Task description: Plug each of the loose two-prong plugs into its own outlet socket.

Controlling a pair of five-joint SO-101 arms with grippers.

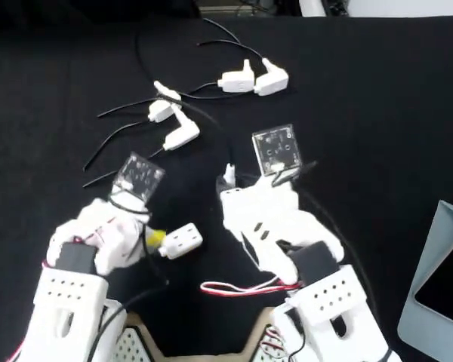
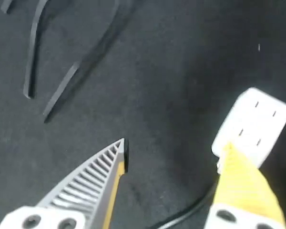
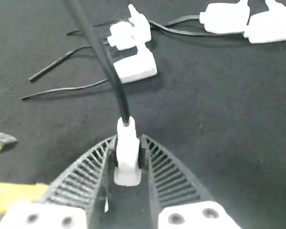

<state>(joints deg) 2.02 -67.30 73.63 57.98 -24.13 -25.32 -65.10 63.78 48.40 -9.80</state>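
Right tool [image 3: 128,141] tight around a white plug [image 3: 127,168]; left tool [image 2: 174,147] wide apart, against the outlet block [image 2: 255,120]

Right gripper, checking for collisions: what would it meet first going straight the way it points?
Probably a white outlet block with a plug already in it, straight ahead of the right gripper, which is shut on a white black-corded plug; depth is unclear.

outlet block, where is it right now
In the high view the outlet block lies low, left of centre, right at the yellow fingertip of the left gripper.
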